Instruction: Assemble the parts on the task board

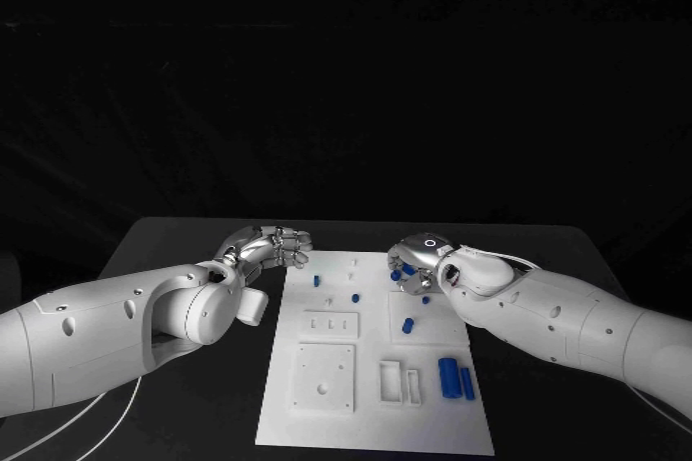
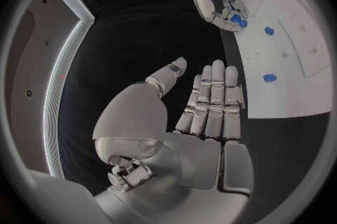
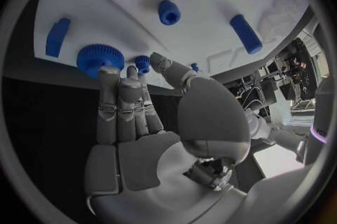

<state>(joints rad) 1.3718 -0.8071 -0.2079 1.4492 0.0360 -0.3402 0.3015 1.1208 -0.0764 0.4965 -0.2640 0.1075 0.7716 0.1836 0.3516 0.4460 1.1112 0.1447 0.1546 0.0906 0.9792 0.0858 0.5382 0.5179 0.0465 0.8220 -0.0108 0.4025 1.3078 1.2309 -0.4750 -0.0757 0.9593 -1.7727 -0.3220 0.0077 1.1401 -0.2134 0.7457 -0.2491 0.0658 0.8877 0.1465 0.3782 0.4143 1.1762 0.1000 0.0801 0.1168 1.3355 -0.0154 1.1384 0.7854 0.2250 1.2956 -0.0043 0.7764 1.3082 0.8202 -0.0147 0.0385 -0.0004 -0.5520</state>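
Note:
The white task board [image 1: 375, 401] lies in the middle of the table. My right hand [image 1: 421, 256] hovers over its far right corner with its fingers [image 3: 115, 100] curled and nothing in them. Their tips reach the rim of a large blue gear [image 3: 100, 58], and a small blue gear [image 3: 142, 61] stands beside it. My left hand [image 1: 274, 246] hangs just off the board's far left corner. Its fingers [image 2: 214, 100] are straight and its palm is empty. Two blue cylinders [image 1: 457, 379] lie side by side near the board's right edge.
More blue parts are scattered over the board's far half: a peg [image 1: 316, 279], another [image 1: 355, 298] and a short piece [image 1: 408, 326]. Raised white blocks [image 1: 325, 376] and a slotted holder [image 1: 400, 381] occupy the near half. Black table [image 1: 562, 251] surrounds the board.

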